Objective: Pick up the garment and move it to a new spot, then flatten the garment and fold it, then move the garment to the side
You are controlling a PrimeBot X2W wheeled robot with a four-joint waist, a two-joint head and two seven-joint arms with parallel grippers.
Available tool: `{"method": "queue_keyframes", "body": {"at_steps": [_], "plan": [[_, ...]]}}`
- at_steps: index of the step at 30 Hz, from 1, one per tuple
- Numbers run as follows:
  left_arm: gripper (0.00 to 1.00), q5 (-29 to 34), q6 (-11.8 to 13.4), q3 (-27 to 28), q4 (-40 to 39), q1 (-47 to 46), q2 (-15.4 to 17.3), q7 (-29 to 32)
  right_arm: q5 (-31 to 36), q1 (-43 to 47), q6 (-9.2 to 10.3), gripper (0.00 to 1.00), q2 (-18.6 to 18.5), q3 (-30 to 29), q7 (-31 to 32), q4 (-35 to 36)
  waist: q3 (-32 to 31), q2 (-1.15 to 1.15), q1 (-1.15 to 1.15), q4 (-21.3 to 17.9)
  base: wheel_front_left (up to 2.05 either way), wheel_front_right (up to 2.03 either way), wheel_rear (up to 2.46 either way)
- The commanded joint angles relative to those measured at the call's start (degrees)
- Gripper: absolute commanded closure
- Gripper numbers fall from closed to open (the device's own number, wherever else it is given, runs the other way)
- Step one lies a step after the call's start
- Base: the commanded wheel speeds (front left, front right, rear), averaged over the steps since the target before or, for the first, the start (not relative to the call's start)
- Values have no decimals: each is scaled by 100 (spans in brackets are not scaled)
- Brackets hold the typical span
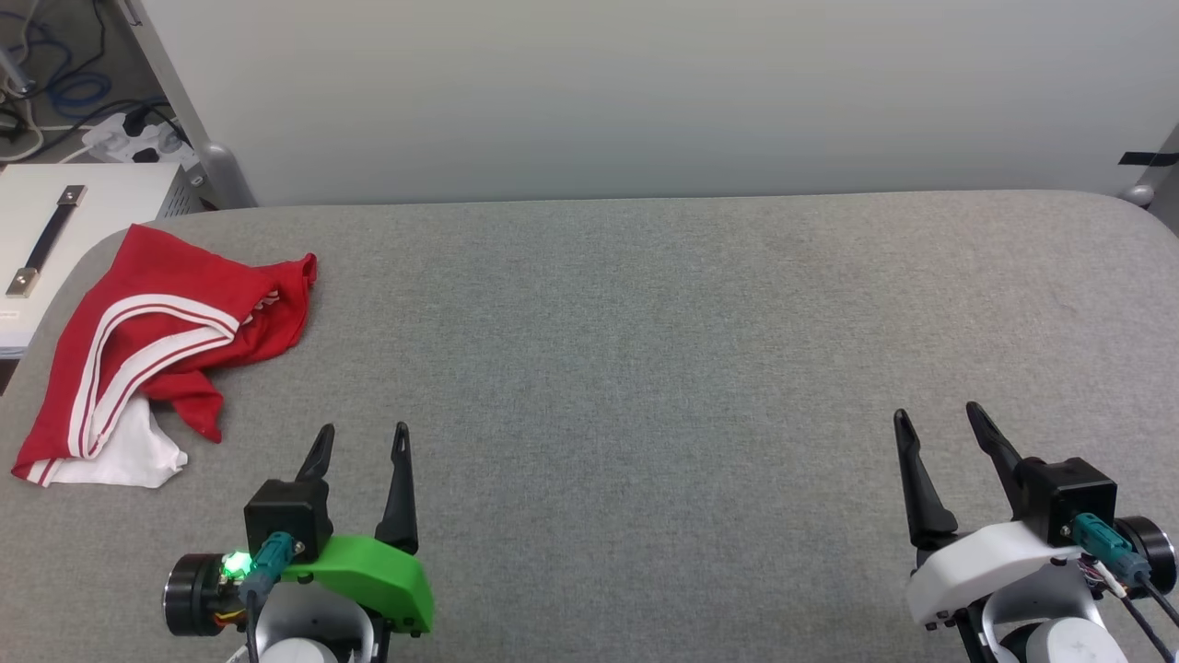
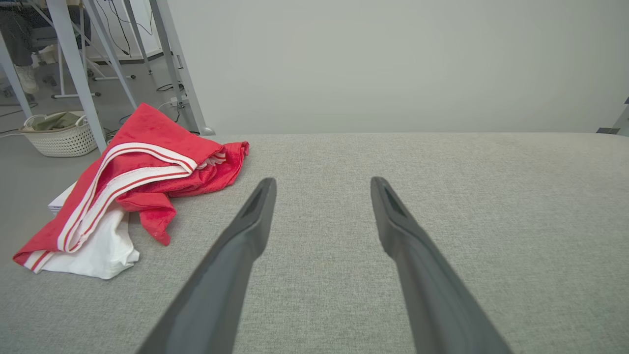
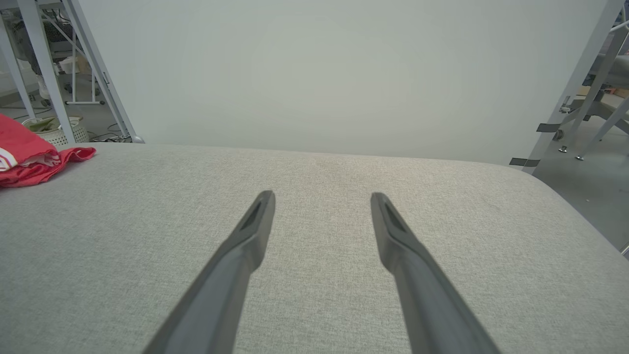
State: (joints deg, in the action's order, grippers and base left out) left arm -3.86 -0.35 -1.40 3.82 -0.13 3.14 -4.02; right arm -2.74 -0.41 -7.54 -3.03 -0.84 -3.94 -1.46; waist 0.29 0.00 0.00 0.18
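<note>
Crumpled garment (image 1: 138, 276) lying at the left edge of the grey table (image 1: 645, 368), both grippers empty.
The red heap shows striped trim and a white sleeve at its near end. The left gripper (image 1: 364, 428) rests near it, fingers spread. The right gripper (image 1: 938, 412), also spread, is well apart from it.

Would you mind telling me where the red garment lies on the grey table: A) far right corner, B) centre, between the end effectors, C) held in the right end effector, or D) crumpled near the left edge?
D: the garment lies bunched by the table's left edge, beyond the open left end effector.
</note>
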Motion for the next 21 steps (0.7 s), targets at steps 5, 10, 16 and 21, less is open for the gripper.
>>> {"method": "queue_keyframes", "body": {"at_steps": [5, 10, 16, 21], "plan": [[0, -107, -43, -23, 54, -70, -9, -102, -70, -11, 2, 0, 5, -10, -123, 14, -4, 0, 0, 10, 0, 0, 0], [0, -140, -48, -31, 42, -74, -10, -162, -85, -8, 2, 0, 6, 11, -183, 29, -5, 0, 0, 24, 0, 0, 0], [0, -182, -78, -47, -15, -74, -11, -233, -106, -5, 2, 0, 6, 23, -253, 75, -10, 0, 0, 39, 0, 0, 0], [0, -231, -88, -61, -39, -60, -12, -291, -130, 1, 2, 0, 7, 17, -310, 132, -10, 0, 0, 50, 0, 0, 0]]}}
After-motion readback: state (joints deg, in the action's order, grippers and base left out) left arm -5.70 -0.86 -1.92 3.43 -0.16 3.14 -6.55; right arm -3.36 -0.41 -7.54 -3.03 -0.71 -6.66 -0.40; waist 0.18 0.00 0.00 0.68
